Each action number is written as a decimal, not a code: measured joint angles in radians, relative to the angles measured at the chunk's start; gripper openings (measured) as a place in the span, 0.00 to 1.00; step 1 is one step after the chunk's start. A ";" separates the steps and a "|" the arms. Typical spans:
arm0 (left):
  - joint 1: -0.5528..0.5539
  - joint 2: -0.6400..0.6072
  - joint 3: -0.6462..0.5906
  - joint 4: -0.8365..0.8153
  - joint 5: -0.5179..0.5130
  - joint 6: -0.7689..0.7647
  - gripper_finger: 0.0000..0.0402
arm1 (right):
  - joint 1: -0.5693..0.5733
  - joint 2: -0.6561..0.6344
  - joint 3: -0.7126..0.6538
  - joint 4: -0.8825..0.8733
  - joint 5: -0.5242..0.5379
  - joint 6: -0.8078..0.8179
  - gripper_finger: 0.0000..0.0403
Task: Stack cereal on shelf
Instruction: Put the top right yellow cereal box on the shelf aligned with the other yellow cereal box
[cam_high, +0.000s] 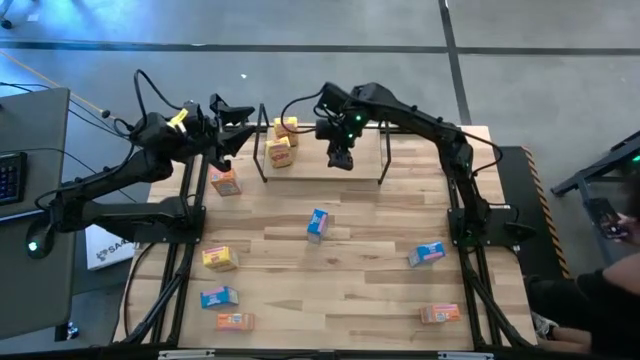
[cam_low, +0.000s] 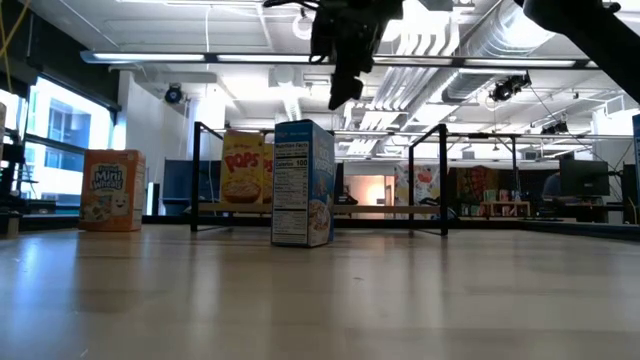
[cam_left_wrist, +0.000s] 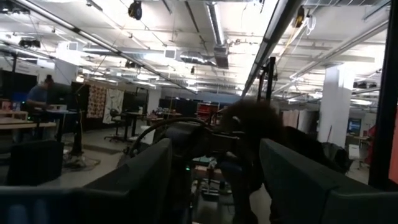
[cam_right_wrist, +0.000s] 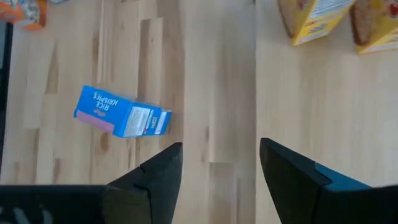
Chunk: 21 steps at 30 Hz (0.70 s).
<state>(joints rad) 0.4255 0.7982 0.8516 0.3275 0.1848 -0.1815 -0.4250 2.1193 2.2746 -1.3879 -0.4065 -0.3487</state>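
Note:
The shelf (cam_high: 325, 178) is a black rod frame with a light board base, at the table's far middle. Two yellow cereal boxes (cam_high: 283, 142) stand on its left part and show again in the right wrist view (cam_right_wrist: 314, 18). My right gripper (cam_high: 342, 160) hangs open and empty above the shelf's middle, pointing down (cam_right_wrist: 221, 168). My left gripper (cam_high: 240, 125) is open and empty, raised level just left of the shelf (cam_left_wrist: 214, 180). A blue box (cam_high: 317, 224) stands on end at mid-table (cam_low: 303, 182). An orange box (cam_high: 225, 181) stands left of the shelf.
Loose boxes lie toward the near edge: yellow (cam_high: 220, 258), blue (cam_high: 218, 297) and orange (cam_high: 235, 321) on the left, blue (cam_high: 427, 253) and orange (cam_high: 440, 314) on the right. The shelf board's right part is bare. A person sits beyond the table's right edge (cam_high: 600, 290).

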 joint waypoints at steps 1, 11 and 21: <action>0.000 0.000 0.000 -0.002 -0.009 0.000 0.59 | 0.001 0.000 0.000 -0.013 -0.005 -0.006 0.51; 0.000 0.000 0.000 -0.021 -0.046 0.026 0.59 | -0.008 -0.180 -0.215 0.106 -0.016 0.013 0.51; 0.000 0.009 0.000 -0.029 -0.046 0.028 0.59 | 0.091 -0.727 -1.074 0.945 0.186 0.426 0.51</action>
<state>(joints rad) 0.4255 0.8076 0.8516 0.2987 0.1387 -0.1537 -0.3336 1.3927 1.2011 -0.4426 -0.2204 0.0770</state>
